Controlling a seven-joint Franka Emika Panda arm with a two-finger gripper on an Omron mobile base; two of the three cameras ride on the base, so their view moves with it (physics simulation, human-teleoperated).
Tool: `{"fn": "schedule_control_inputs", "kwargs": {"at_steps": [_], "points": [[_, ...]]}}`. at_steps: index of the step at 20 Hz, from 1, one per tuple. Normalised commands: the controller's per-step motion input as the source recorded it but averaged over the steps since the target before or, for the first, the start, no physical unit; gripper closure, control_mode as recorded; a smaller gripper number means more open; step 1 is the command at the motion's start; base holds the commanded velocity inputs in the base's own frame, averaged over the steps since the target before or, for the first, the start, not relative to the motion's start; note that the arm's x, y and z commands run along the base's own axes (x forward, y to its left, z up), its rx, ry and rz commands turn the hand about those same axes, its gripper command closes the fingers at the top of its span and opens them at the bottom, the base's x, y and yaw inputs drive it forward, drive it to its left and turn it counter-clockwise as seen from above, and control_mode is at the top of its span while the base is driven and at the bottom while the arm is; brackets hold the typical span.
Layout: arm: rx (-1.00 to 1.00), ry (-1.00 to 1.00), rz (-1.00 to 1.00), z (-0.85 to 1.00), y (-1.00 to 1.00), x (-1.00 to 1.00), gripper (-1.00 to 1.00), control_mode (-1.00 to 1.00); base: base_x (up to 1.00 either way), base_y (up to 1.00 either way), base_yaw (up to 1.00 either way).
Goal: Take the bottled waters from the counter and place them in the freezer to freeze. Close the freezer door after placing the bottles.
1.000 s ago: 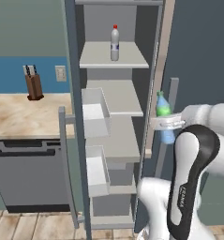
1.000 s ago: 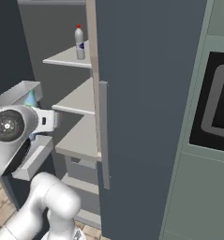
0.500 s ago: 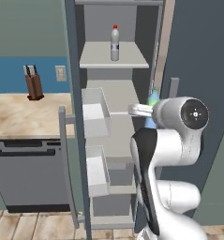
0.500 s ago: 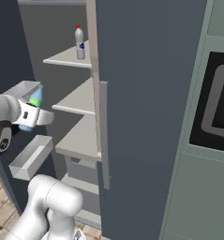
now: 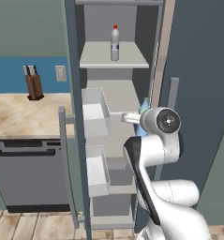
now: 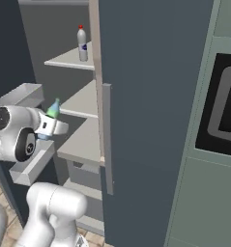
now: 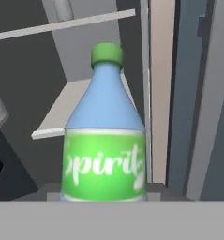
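Freezer shelves (image 5: pixel 114 62) sit open ahead, red-cap bottle (image 5: pixel 115 43) already near the top shelf's front edge, and my gripper (image 6: pixel 53 126) is clamped on the green-cap bottle (image 7: pixel 104 145), which could clip a shelf lip and tip.

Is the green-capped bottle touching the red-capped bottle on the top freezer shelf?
Apart. The right base view shows the green-capped bottle low by the arm, the red-capped bottle a shelf higher.

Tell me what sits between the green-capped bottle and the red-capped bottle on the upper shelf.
Nothing: in the right base view, bare shelf separates the green-capped bottle from the red-capped bottle.
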Motion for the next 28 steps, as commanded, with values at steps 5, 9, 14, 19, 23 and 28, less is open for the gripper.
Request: {"fn": "schedule_control_inputs", "kwargs": {"at_steps": [5, 9, 14, 19, 23, 28], "points": [[-0.05, -0.07, 0.09, -0.56, -0.06, 0.54, 1.0, -1.0, 0.0, 0.0, 0.0], [0.0, -0.32, 0.04, -0.37, 0.05, 0.53, 1.0, -1.0, 0.0, 0.0, 0.0], [0.0, -0.35, 0.05, -0.19, 0.05, 0.43, 1.0, -1.0, 0.0, 0.0, 0.0], [-0.05, -0.48, 0.01, -0.01, 0.17, 0.12, 1.0, -1.0, 0.0, 0.0, 0.0], [-0.04, -0.33, 0.01, -0.05, -0.01, 0.32, 1.0, -1.0, 0.0, 0.0, 0.0], [-0.01, -0.11, 0.0, -0.25, -0.43, 0.42, 1.0, -1.0, 0.0, 0.0, 0.0]]}}
